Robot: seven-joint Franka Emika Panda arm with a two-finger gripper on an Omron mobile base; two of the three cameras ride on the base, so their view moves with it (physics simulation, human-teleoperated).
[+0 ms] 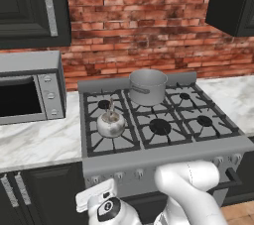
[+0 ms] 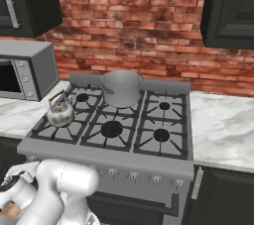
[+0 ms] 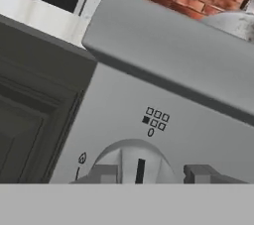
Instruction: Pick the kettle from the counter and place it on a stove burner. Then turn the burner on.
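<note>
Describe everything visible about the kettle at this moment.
The kettle is small, squat and round, of shiny silver-grey metal, with a thin upright handle rising over its top. It stands upright on the dark grate of the stove's front-left burner, left of and in front of the larger grey pot. Only the grate touches it.

Two cameras sit behind the arm, one left, one right, both looking forward and down at the same stove (image 1: pixel 158 120) against the brick wall (image 1: pixel 144 26). The hand camera, rolled sideways, is pressed close to the stove's front panel (image 3: pixel 149 130).
</note>
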